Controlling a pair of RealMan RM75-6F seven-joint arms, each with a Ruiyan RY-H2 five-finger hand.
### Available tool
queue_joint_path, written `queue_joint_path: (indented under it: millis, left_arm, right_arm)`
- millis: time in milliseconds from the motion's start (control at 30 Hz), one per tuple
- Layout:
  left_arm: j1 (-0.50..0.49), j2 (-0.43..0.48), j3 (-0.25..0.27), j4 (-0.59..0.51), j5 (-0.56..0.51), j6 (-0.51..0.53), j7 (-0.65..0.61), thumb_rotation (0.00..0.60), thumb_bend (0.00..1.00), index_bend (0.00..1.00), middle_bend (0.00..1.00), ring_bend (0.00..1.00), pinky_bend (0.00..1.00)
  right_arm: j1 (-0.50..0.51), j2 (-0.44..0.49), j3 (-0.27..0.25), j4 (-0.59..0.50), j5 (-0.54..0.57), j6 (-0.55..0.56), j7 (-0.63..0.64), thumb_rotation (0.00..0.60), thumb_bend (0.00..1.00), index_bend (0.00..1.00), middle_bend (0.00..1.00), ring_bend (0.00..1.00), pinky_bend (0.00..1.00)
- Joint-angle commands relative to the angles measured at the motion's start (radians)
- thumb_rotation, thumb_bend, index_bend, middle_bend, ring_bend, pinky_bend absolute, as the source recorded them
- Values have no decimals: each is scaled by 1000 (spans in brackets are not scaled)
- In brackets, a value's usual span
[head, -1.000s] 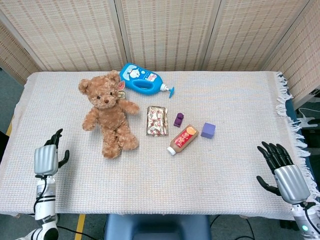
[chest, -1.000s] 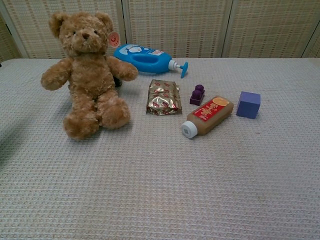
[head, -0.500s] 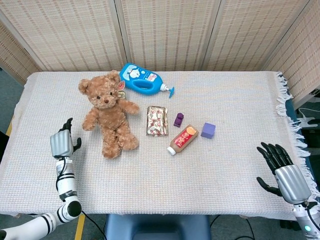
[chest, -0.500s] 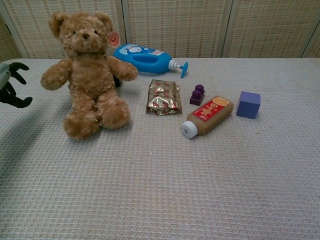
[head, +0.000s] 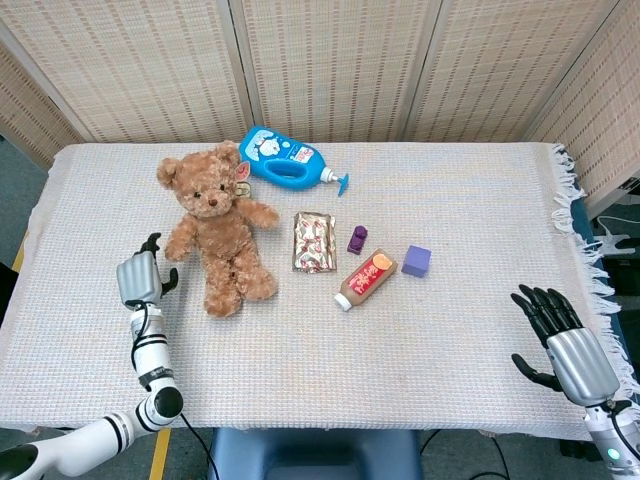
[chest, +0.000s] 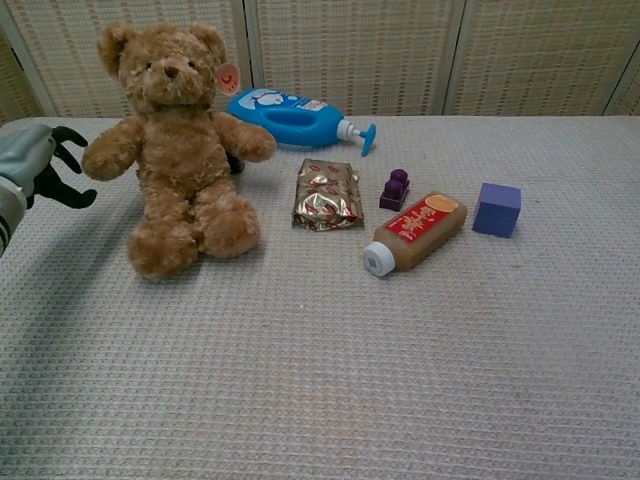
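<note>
1. Left robot hand (head: 140, 278): fingers spread, holding nothing, hovering just beside teddy bear (head: 216, 238), at its 9 o'clock.
2. Right robot hand (head: 565, 348): fingers apart, empty, over surface (head: 420, 340) at 4 o'clock.

Head view looks down; chest view low, nearer, sharing the teddy bear (head: 216, 232).

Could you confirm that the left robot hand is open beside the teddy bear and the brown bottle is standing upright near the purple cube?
Not quite: the brown bottle lies on its side, as the chest view shows. The left robot hand is open beside the teddy bear, and the purple cube is near the bottle.
</note>
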Motion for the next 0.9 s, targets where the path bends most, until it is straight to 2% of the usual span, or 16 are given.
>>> queue_joint_path:
  millis: [33,233,400,900]
  left_arm:
    - [-4,16,-18,-60,-49,-20,18,600,356,166,261,383,740]
    - [-10,66,-57,-186,-157,-53,37,600,355,145,242,384,731]
    - [-29,70,-79,-213,-195,-37,24,600,355,142,241,383,719]
    - [-84,49,-95,-172,-235,6,-36,600,356,146,249,383,696]
  right_arm:
    - [2,1,0,-2,2,-4,0,600,171,0,0,0,0]
    - [1,3,-4,-3,-4,-3,2,600,171,0,0,0,0]
    - [3,6,-8,-3,-7,-9,4,600,171,0,0,0,0]
    - [10,9,-10,-6,-2,-24,4,600,171,0,0,0,0]
